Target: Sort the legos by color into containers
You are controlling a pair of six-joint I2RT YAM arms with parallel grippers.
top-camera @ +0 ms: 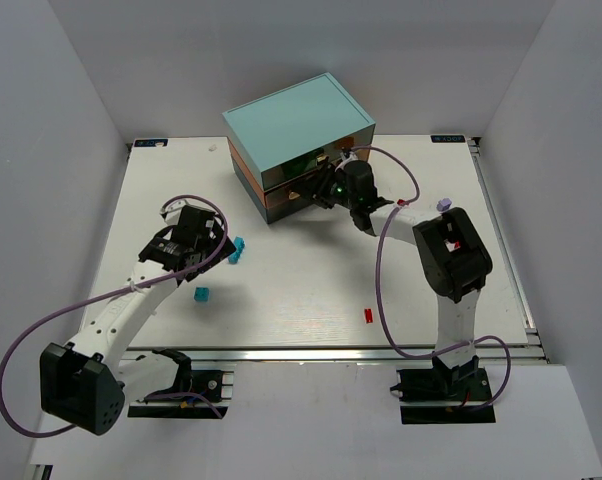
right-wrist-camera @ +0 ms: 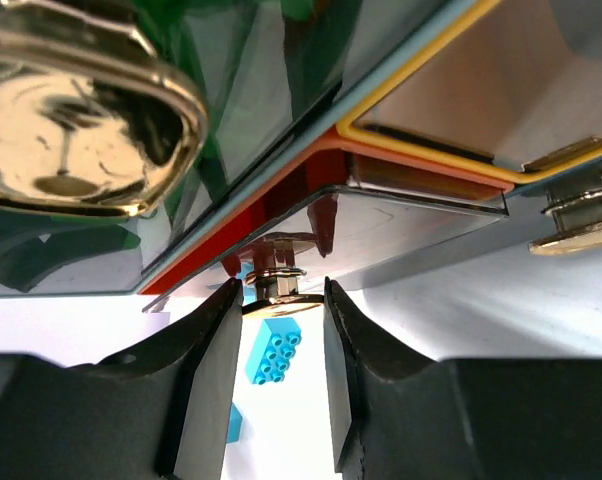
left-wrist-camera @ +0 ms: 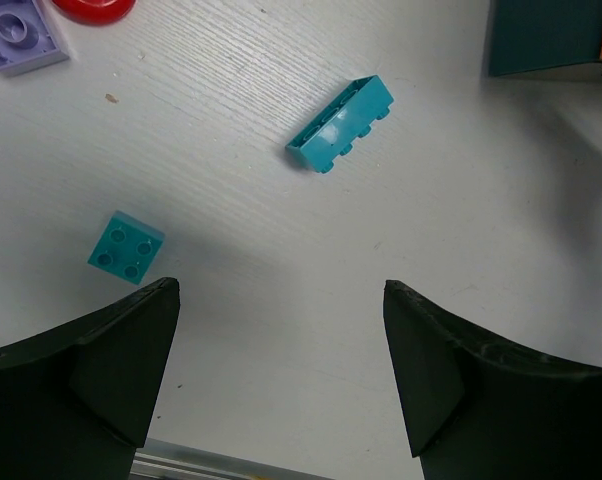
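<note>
The containers are drawers in a light-teal-topped chest (top-camera: 299, 128) at the back of the table. My right gripper (top-camera: 326, 193) is at the chest's front, its jaws closed on the brass knob (right-wrist-camera: 278, 288) of an orange-fronted drawer (right-wrist-camera: 281, 195). A cyan brick (right-wrist-camera: 274, 352) shows on the table below the knob. My left gripper (left-wrist-camera: 281, 290) hangs open and empty over the table. Ahead of it lie a long cyan brick (left-wrist-camera: 341, 125), a small square cyan brick (left-wrist-camera: 126, 247) and a lilac brick (left-wrist-camera: 21, 35). A red brick (top-camera: 369, 315) lies near the front edge.
Two more brass knobs (right-wrist-camera: 81, 130) (right-wrist-camera: 571, 235) sit on neighbouring drawers. A lilac brick (top-camera: 442, 203) lies by the right arm's elbow. A red round object (left-wrist-camera: 96, 8) is at the top edge of the left wrist view. A metal rail (top-camera: 331, 352) runs along the table's front.
</note>
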